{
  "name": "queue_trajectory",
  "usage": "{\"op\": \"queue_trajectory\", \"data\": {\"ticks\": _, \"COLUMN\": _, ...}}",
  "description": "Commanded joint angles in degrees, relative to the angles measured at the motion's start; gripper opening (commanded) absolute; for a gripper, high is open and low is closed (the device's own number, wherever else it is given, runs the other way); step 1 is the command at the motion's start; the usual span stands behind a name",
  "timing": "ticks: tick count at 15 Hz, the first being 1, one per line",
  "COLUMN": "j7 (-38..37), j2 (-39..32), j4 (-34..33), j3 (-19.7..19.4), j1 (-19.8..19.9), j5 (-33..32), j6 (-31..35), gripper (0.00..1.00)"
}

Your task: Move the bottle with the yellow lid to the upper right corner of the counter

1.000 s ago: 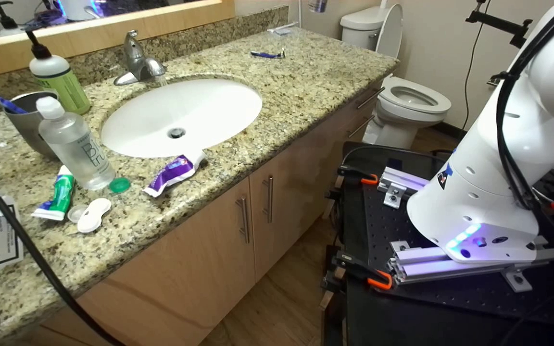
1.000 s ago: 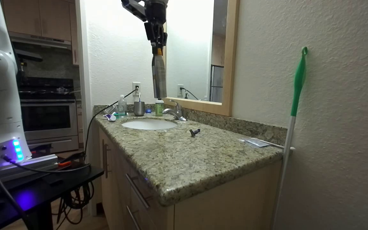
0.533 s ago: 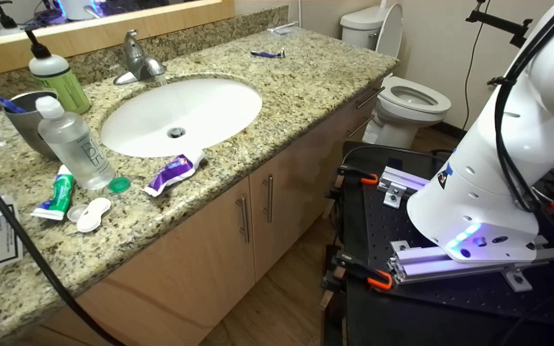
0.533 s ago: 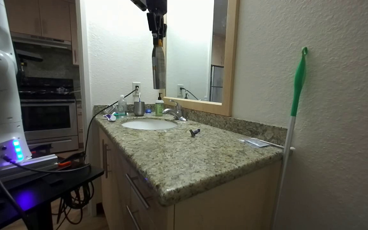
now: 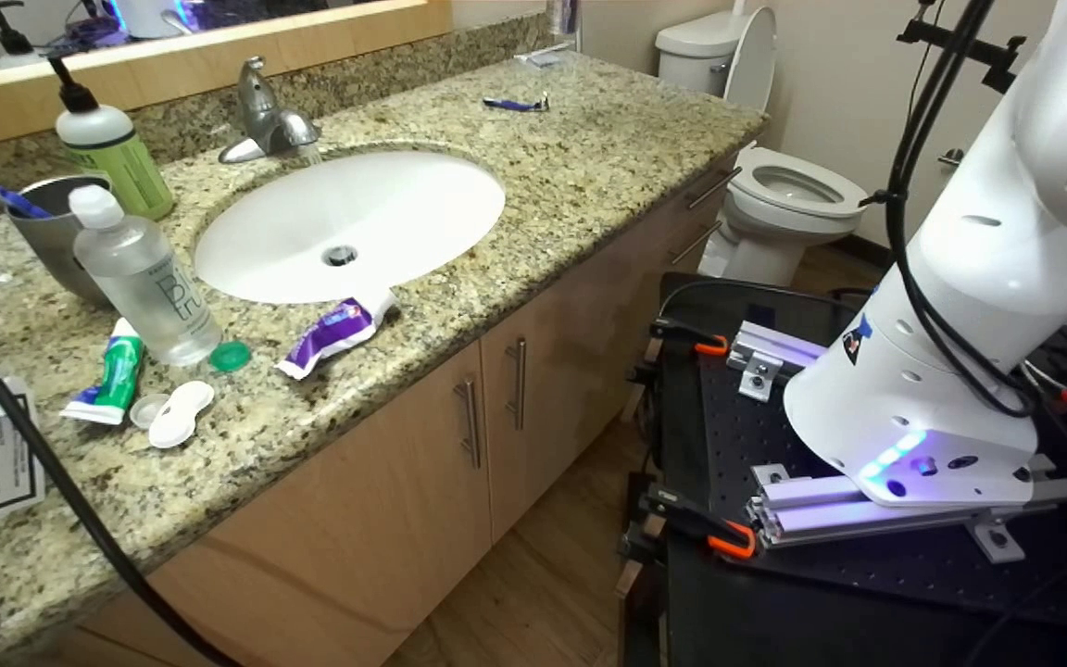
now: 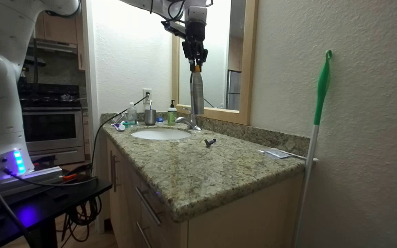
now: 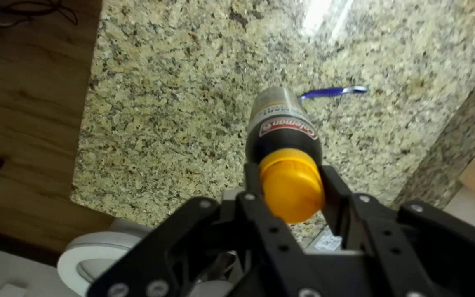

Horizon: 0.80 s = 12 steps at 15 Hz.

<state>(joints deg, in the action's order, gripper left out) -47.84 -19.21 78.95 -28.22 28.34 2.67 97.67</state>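
- I have the end effector (image 6: 195, 65) pinching the bottle (image 6: 197, 94) by its yellow lid (image 7: 292, 192), a pad on either side; the bottle hangs above the counter (image 6: 184, 172), close to upright.
- Since only the lid is held, I expect the body to swing or twist if hurried; I'd travel slowly and hold the wrist steady.
- I read the target as the back corner at the far right end, so I'd carry the bottle there high, lower it straight, and let go only once its base sits flat.
- Leftmost, the clear bottle (image 6: 132, 115), metal cup (image 6: 150, 117) and green soap bottle (image 6: 171, 116) stand well apart from that corner.
- Next, the faucet (image 6: 185, 121); I'd stay high until past it.
- The blue razor (image 7: 328, 92) lies flat on my likely path; the base should clear it.
- A flat packet (image 6: 277, 153) occupies the target area; setting down on it could tip the bottle.
- Rightmost, the green-handled pole (image 6: 322, 89) slants just beside that end; I'd avoid bumping it.
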Motion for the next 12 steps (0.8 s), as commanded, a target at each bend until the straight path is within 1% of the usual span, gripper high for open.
{"op": "queue_trajectory", "data": {"ticks": 1, "j7": -6.94, "j2": -11.98, "j4": -13.46, "j3": -0.54, "j1": 5.81, "j5": 4.09, "j6": -1.73, "gripper": 0.13}}
{"op": "queue_trajectory", "data": {"ticks": 5, "j7": -15.61, "j2": -21.49, "j4": -25.0, "j3": -0.88, "j1": 12.72, "j5": 9.53, "j6": -4.02, "gripper": 0.13}}
{"op": "queue_trajectory", "data": {"ticks": 6, "j7": -12.39, "j2": -16.43, "j4": -16.27, "j3": -0.74, "j1": 9.39, "j5": 6.6, "j6": -0.49, "gripper": 0.38}}
{"op": "queue_trajectory", "data": {"ticks": 7, "j7": -13.67, "j2": -18.4, "j4": -18.73, "j3": -0.75, "j1": 10.96, "j5": 7.62, "j6": -0.96, "gripper": 0.38}}
{"op": "queue_trajectory", "data": {"ticks": 9, "j7": -14.45, "j2": -20.49, "j4": -21.44, "j3": -0.74, "j1": 12.4, "j5": 8.25, "j6": -1.4, "gripper": 0.38}}
{"op": "queue_trajectory", "data": {"ticks": 10, "j7": -14.33, "j2": -19.56, "j4": -19.66, "j3": -1.06, "j1": 11.21, "j5": 7.29, "j6": 0.41, "gripper": 0.13}}
{"op": "queue_trajectory", "data": {"ticks": 11, "j7": -17.01, "j2": -20.5, "j4": -20.13, "j3": -1.37, "j1": 10.51, "j5": 7.0, "j6": 1.49, "gripper": 0.13}}
{"op": "queue_trajectory", "data": {"ticks": 12, "j7": -20.06, "j2": -22.01, "j4": -21.57, "j3": -1.41, "j1": 10.62, "j5": 7.59, "j6": 1.95, "gripper": 0.13}}
